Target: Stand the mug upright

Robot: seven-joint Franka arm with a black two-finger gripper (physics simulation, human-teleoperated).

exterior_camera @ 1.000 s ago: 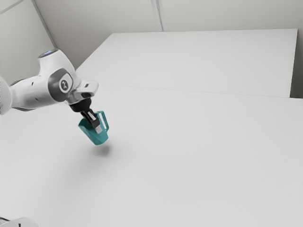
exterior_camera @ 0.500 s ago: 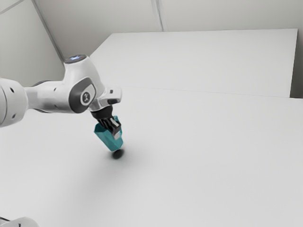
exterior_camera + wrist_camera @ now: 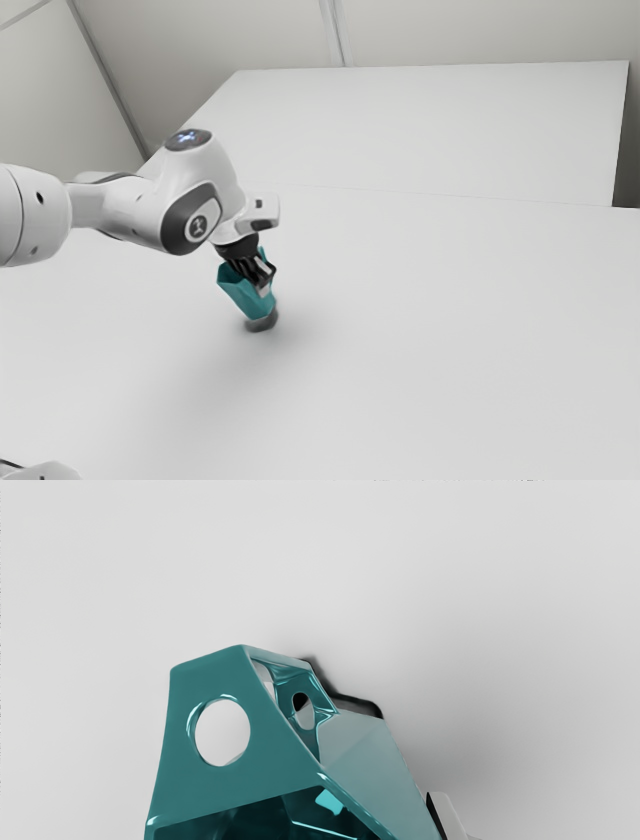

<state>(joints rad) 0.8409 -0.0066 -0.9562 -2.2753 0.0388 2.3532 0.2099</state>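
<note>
Tabletop (image 3: 450, 350) spreads beneath the tilted mug (image 3: 243, 291) in hand (image 3: 265, 284).

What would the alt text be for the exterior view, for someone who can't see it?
A white robot arm holds a teal mug tilted in its jaws, low over a pale table, the mug's mouth up toward the exterior view's left.

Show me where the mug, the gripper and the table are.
Mug (image 3: 243, 292): exterior view, on its teal outer wall.
Gripper (image 3: 267, 282): exterior view, midway between the fingertips.
Table (image 3: 450, 330): exterior view, on its bare pale top.
</note>
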